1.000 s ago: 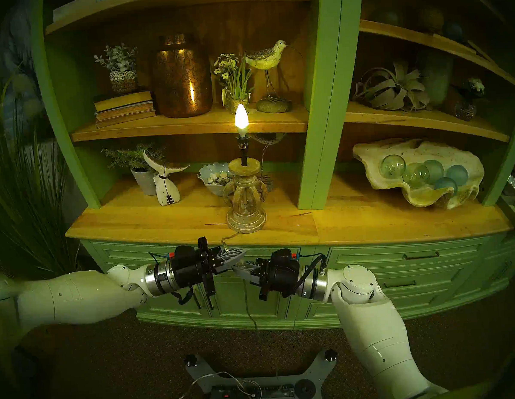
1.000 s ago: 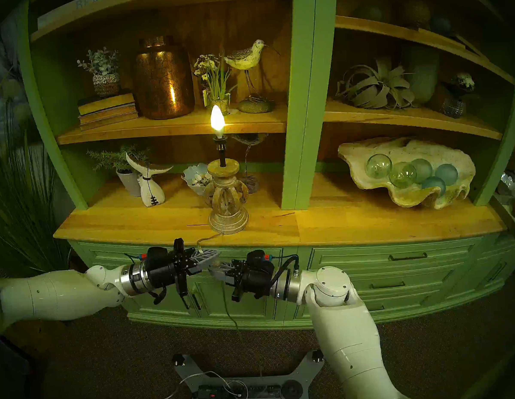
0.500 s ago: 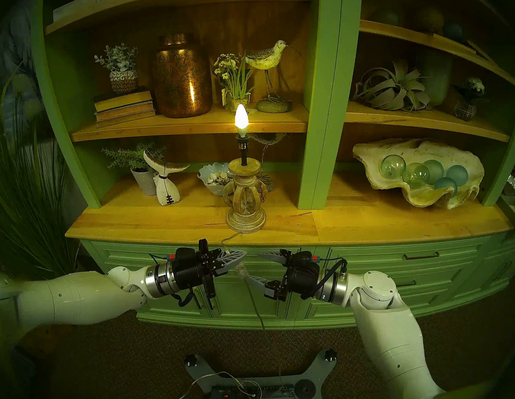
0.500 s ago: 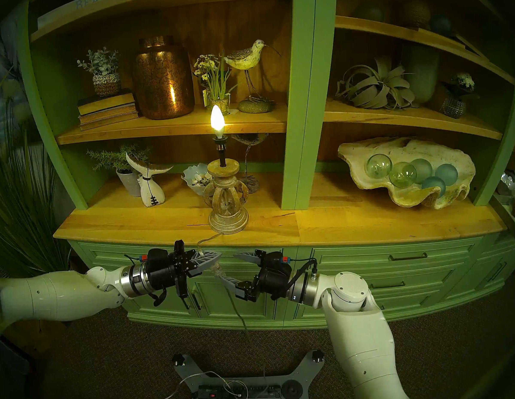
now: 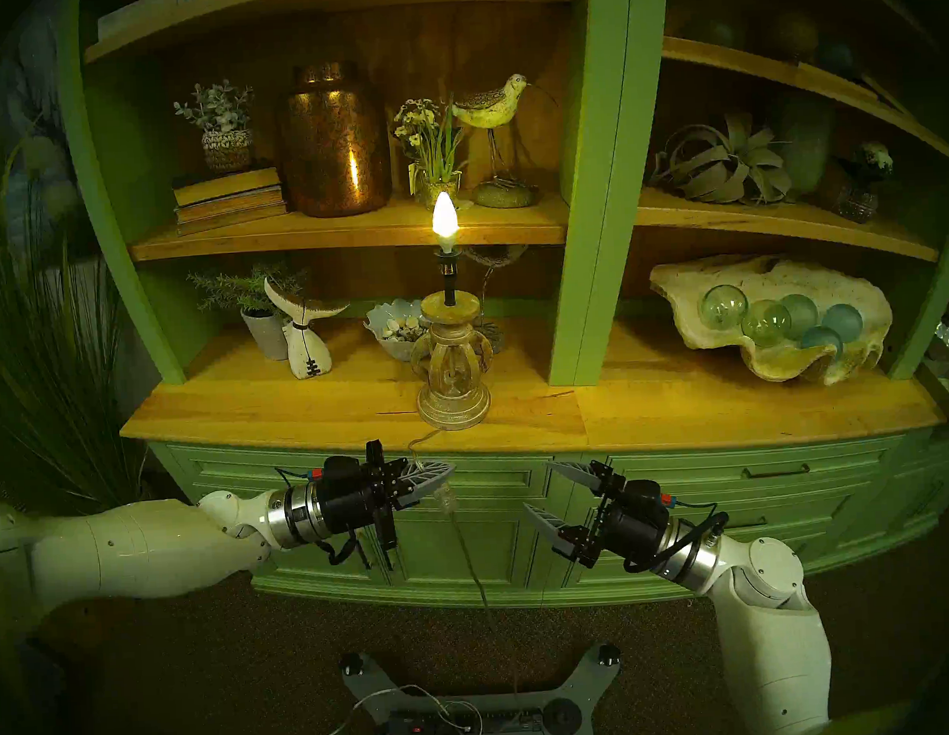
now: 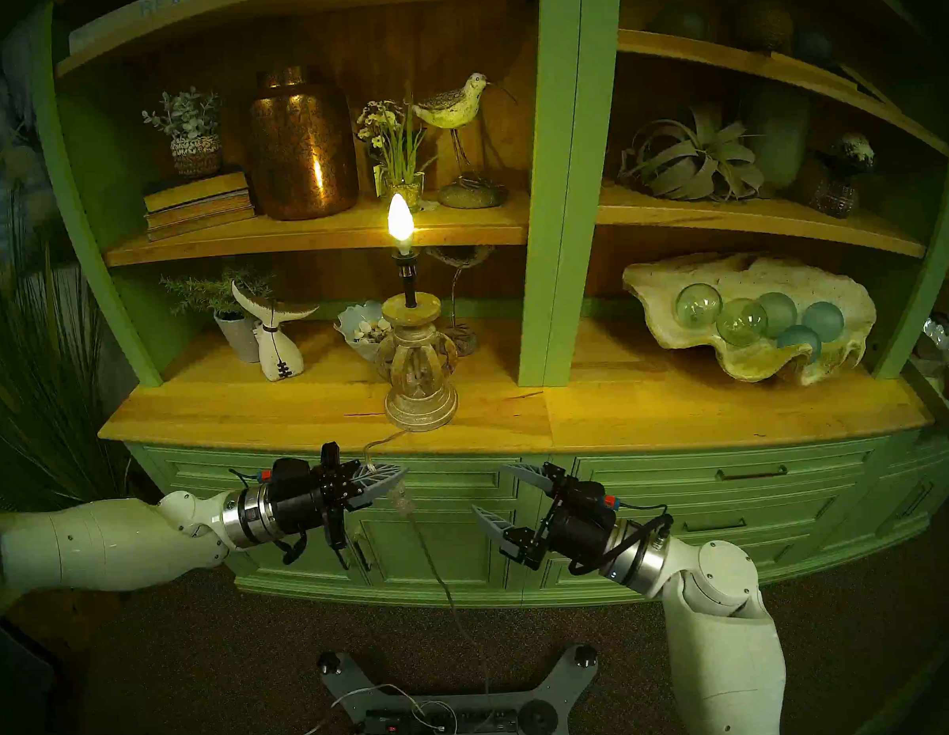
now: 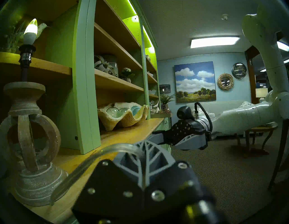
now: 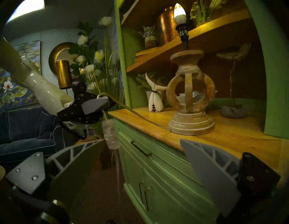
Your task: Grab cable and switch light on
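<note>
The light (image 5: 444,217) is a candle-shaped bulb, glowing, on a carved beige wooden lamp base (image 5: 453,371) on the wooden counter (image 5: 299,412). The clear cable (image 5: 424,443) runs from the base over the counter edge. My left gripper (image 5: 439,473) is shut on the cable; the wrist view shows the cable (image 7: 97,154) entering its fingers. The clear switch block (image 5: 446,497) hangs free just below it and shows in the right wrist view (image 8: 110,133). My right gripper (image 5: 537,486) is open and empty, to the right of the switch block and apart from it.
A whale-tail figure (image 5: 306,340) and a bowl of shells (image 5: 399,330) stand left of the lamp. A large clam shell with green glass balls (image 5: 771,321) lies at the right. Green drawers (image 5: 686,474) are behind both grippers. A power strip (image 5: 463,721) lies on my base.
My right gripper, shut on the switch block a second ago, has opened, let it go and drawn back right and slightly up. The left gripper has not moved. The bulb glows throughout.
</note>
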Controlling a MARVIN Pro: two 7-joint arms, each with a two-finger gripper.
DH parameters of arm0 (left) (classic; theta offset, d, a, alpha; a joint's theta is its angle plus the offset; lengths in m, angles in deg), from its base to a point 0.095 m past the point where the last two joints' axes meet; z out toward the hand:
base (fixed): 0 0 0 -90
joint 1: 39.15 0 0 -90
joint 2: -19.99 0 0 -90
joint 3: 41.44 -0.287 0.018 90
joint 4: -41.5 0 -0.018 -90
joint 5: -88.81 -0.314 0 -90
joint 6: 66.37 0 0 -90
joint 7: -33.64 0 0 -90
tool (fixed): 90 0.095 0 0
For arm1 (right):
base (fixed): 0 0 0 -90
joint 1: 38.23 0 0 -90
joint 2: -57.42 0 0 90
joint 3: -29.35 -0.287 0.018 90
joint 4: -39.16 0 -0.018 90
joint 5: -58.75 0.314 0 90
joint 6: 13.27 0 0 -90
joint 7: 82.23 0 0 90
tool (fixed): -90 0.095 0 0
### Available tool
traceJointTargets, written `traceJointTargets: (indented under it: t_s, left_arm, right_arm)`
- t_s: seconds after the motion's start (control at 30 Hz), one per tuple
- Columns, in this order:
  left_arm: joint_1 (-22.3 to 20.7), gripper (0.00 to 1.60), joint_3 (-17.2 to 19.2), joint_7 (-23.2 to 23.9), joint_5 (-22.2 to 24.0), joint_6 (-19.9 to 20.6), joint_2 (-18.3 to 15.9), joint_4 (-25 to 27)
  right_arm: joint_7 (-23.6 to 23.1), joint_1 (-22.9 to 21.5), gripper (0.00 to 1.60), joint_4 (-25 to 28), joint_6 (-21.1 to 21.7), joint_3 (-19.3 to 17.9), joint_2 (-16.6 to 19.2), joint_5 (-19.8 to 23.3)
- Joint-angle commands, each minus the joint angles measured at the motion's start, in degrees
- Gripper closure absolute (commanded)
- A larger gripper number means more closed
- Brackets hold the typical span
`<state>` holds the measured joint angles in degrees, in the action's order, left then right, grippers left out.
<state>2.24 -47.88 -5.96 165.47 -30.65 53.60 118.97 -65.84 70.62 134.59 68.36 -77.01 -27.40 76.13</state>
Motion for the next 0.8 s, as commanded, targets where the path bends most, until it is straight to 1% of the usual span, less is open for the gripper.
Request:
traceJointTargets:
  t_s: [0.0,0.03,0.07,0.1,0.13,0.17,0.23,0.27,0.37,0.4,0.43,0.47,0.53,0.57,0.63,0.67,0.7,0.73,0.77]
  left_arm:
    - [-1.7,1.60,0.8,3.1,-0.4,-0.7,0.1,0.9]
    - [-1.6,1.60,0.8,2.7,-0.4,-0.7,0.1,0.9]
    - [-1.6,1.60,0.8,2.6,-0.5,-0.7,0.1,0.9]
    - [-1.5,1.60,0.7,2.3,-0.5,-0.6,0.1,0.9]
    - [-1.5,1.60,0.7,2.2,-0.5,-0.6,0.1,0.9]
    - [-1.5,1.60,0.7,2.0,-0.5,-0.6,0.1,0.9]
    - [-1.5,1.60,0.6,1.8,-0.6,-0.6,0.2,0.9]
    - [-1.4,1.60,0.6,1.7,-0.6,-0.6,0.2,0.9]
    - [-1.5,1.60,0.6,1.7,-0.8,-0.6,0.2,0.9]
    - [-1.5,1.60,0.6,1.7,-0.8,-0.6,0.2,0.9]
    - [-1.5,1.60,0.6,1.7,-0.8,-0.6,0.2,0.9]
    - [-1.5,1.60,0.6,1.7,-0.9,-0.6,0.2,0.9]
    - [-1.5,1.60,0.6,1.7,-1.0,-0.6,0.1,0.9]
    - [-1.5,1.60,0.6,1.7,-1.0,-0.6,0.1,0.9]
    - [-1.5,1.60,0.6,1.7,-1.1,-0.6,0.1,0.9]
    - [-1.6,1.60,0.6,1.7,-1.2,-0.6,0.1,0.9]
    - [-1.6,1.60,0.6,1.8,-1.2,-0.6,0.1,0.9]
    - [-1.6,1.60,0.6,1.8,-1.2,-0.6,0.1,1.0]
    - [-1.6,1.60,0.6,1.9,-1.3,-0.6,0.1,1.0]
  right_arm:
    - [-3.8,5.6,0.00,1.8,-5.0,-1.6,-5.4,2.5]
    - [-3.5,7.7,0.00,1.9,-6.0,-2.0,-6.4,2.8]
    - [-3.6,8.7,0.00,1.7,-6.6,-2.3,-7.1,3.1]
    - [-3.8,8.5,0.00,0.6,-7.6,-2.6,-7.7,3.0]
    - [-3.6,10.0,0.00,0.5,-8.7,-3.2,-8.5,3.3]
    - [-3.2,9.7,0.00,-0.3,-9.5,-3.8,-8.8,4.0]
    - [-3.0,12.2,0.00,-0.2,-11.9,-5.2,-10.9,4.7]
    - [-3.0,12.3,0.00,-0.5,-12.5,-5.6,-11.2,4.9]
    - [-2.8,14.6,0.00,-0.6,-15.9,-7.6,-13.4,6.4]
    - [-2.3,16.1,0.00,-0.3,-17.5,-8.5,-14.6,7.0]
    - [-2.5,15.4,0.00,-0.8,-17.1,-8.8,-14.0,7.3]
    - [-2.3,17.3,0.00,0.0,-19.4,-9.7,-15.9,8.0]
    - [-2.0,18.2,0.00,0.4,-20.7,-10.9,-16.6,9.3]
    - [-1.6,19.5,0.00,1.2,-23.0,-11.7,-18.0,9.9]
    - [-1.1,19.7,0.00,1.4,-23.1,-12.6,-18.0,11.1]
    - [-0.7,20.0,0.00,1.8,-25.9,-13.9,-20.0,11.7]
    - [-0.2,20.2,0.00,2.0,-25.4,-14.2,-19.6,12.6]
    - [0.1,20.3,0.00,2.4,-27.0,-15.0,-20.9,13.1]
    - [0.4,20.5,0.00,2.7,-27.8,-15.4,-21.4,13.8]
